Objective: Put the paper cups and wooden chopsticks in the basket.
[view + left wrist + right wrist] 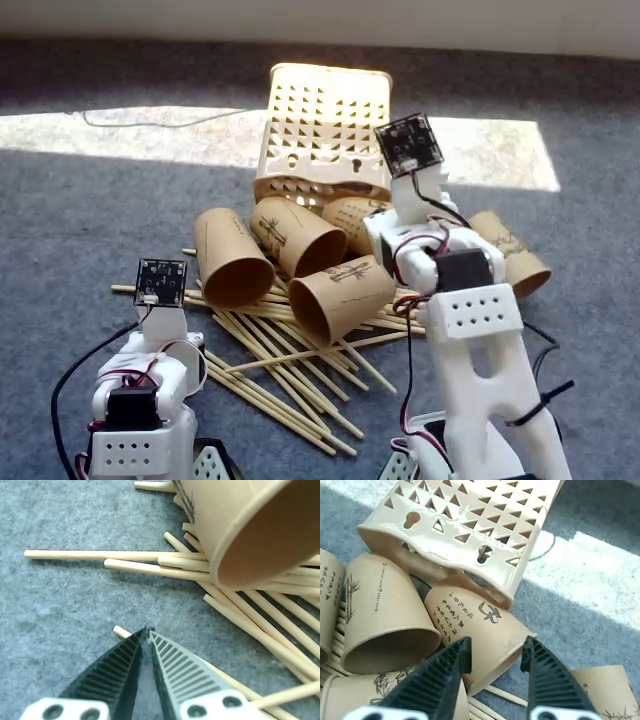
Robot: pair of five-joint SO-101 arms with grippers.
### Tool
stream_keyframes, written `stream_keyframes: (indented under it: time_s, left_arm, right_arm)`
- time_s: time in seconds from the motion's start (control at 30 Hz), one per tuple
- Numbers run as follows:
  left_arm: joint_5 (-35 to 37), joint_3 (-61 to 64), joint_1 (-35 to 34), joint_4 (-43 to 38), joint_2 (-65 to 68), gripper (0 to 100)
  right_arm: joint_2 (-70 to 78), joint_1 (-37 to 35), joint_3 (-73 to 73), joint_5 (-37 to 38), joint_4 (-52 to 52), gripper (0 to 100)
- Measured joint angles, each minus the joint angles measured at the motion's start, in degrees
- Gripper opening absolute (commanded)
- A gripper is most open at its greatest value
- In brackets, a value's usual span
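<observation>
I count five paper cups (295, 235), one basket (325, 120) at twelve o'clock of them, and chopsticks (290, 385) beyond counting. My left gripper (148, 630) is closed, my right gripper (496, 645) open.

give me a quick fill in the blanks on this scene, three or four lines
The left gripper is ___.
The right gripper is ___ over a paper cup.
The paper cups lie on their ___.
The chopsticks lie ___ the basket, on the carpet.
Missing: shut; open; sides; outside.
</observation>
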Motion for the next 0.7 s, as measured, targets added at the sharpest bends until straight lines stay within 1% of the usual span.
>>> stream_keyframes:
  time_s: [0.33, 0.57, 0.7]
  left_arm:
    - [0.0, 0.0, 0.0, 0.0, 0.0, 1]
    - [0.0, 0.0, 0.0, 0.0, 0.0, 1]
    - [0.0, 0.0, 0.0, 0.0, 0.0, 1]
  right_arm:
    - [14.5, -0.7, 0.0, 0.0, -10.4, 17.3]
    - [20.7, -0.7, -0.5, 0.0, -18.2, 17.3]
    - [23.9, 1.2, -0.9, 0.0, -21.8, 17.3]
